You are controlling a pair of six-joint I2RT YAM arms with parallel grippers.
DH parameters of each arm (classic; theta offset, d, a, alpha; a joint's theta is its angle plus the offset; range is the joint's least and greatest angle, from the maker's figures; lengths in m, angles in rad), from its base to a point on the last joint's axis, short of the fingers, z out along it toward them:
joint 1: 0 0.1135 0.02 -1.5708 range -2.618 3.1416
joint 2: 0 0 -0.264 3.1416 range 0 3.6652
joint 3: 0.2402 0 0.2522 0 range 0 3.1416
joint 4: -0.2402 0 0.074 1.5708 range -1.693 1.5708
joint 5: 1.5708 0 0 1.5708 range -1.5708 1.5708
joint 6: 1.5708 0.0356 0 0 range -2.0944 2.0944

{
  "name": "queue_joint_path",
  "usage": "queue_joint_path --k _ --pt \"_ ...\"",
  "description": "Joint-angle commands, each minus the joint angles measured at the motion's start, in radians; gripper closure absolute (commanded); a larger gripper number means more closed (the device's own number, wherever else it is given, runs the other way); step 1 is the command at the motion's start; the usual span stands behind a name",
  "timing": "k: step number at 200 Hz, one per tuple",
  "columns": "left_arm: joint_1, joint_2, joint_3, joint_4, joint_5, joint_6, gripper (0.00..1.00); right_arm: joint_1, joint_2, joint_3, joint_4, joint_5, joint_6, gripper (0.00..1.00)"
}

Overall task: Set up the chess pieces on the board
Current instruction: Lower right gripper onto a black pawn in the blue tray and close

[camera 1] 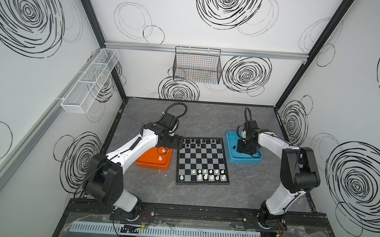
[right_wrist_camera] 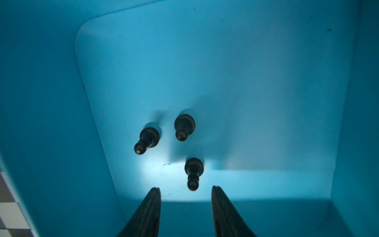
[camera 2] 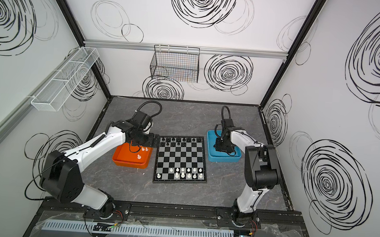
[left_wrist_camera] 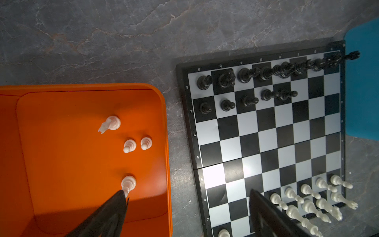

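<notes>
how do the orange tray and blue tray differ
Orange tray holds four white pieces; blue tray holds three black pawns. Orange tray lies left of the board in both top views, blue tray right. Right gripper reaches into the blue tray; left gripper hangs by the orange tray's edge. Both are shallow, round-cornered.

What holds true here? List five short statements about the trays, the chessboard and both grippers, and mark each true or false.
1. The orange plastic tray holds small white plastic chess pieces. True.
2. The blue plastic tray holds three small black plastic pawns. True.
3. The right gripper is shut on a black pawn. False: its jaws stand apart, gripping nothing.
4. The middle rows of the flat black-and-silver chequered chessboard are packed with pieces. False: they are bare; pieces stand only along two opposite edges.
5. The left gripper is open. True.
</notes>
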Motion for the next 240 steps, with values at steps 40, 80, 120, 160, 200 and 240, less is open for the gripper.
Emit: queue_joint_path --k 40,80,120,160,200,240 --pt "0.013 0.006 -0.014 0.022 0.006 0.013 0.04 -0.006 0.035 0.048 0.010 0.020 0.007 0.62" --pt "0.015 0.006 -0.015 0.020 0.005 0.015 0.04 -0.006 0.042 0.046 0.008 0.021 0.008 0.66" --pt "0.016 0.006 -0.019 0.025 0.009 0.014 0.04 -0.006 0.044 0.041 0.007 0.033 0.009 0.67" --pt "0.018 0.004 -0.023 0.024 0.008 0.017 0.04 -0.007 0.052 0.048 0.005 0.040 0.010 0.71" --pt "0.020 0.000 -0.026 0.024 0.007 0.017 0.04 -0.007 0.057 0.051 0.005 0.036 0.010 0.77" --pt "0.022 0.003 -0.023 0.024 0.011 0.018 0.04 -0.007 0.048 0.059 -0.007 0.042 0.006 0.83"
